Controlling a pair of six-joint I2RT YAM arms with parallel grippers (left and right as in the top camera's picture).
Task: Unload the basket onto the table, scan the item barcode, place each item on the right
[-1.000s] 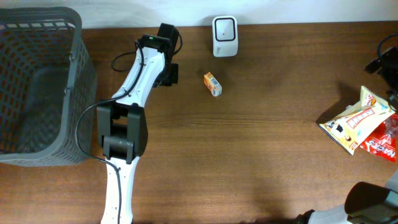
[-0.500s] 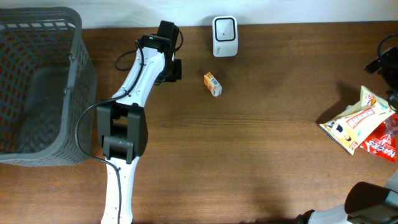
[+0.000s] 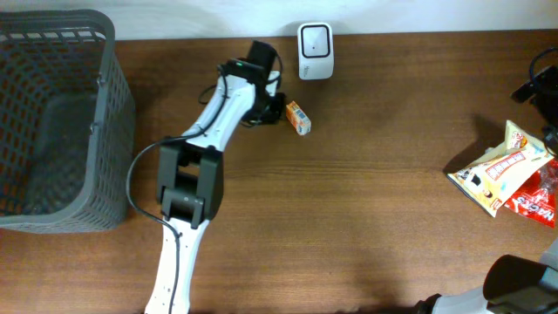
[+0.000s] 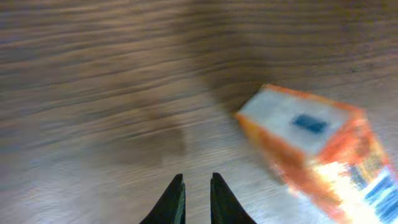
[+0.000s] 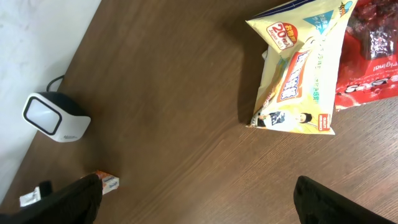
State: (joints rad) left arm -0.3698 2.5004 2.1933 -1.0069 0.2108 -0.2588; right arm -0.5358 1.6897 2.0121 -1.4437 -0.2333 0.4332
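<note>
The wooden tabletop [image 3: 366, 218] carries everything. A grey basket [image 3: 112, 78] fills its left edge, likely the place for goods once they are scanned. The left arm [image 3: 214, 131] stretches from the near edge towards the far edge, its wrist ending just beside the task's item. Two snack bags [image 3: 501, 170] lie overlapping at the right edge, well apart from the work, probably waiting their turn. The white scanner [image 3: 315, 39] stands at the far edge near the middle, its face apparently turned so that a barcode can be held before it. The orange box [image 3: 298, 117] lies flat on the tabletop just on the near side of the scanner, not lifted. In the left wrist view it is blurred, ahead and to the right of the fingertips. The left fingers [image 4: 171, 202] are drawn nearly together with nothing between them, beside the box rather than around it, so a grasp would seem to need them spread first. The right fingers [image 5: 71, 199] stand wide apart and empty near the right edge, seemingly idle.
</note>
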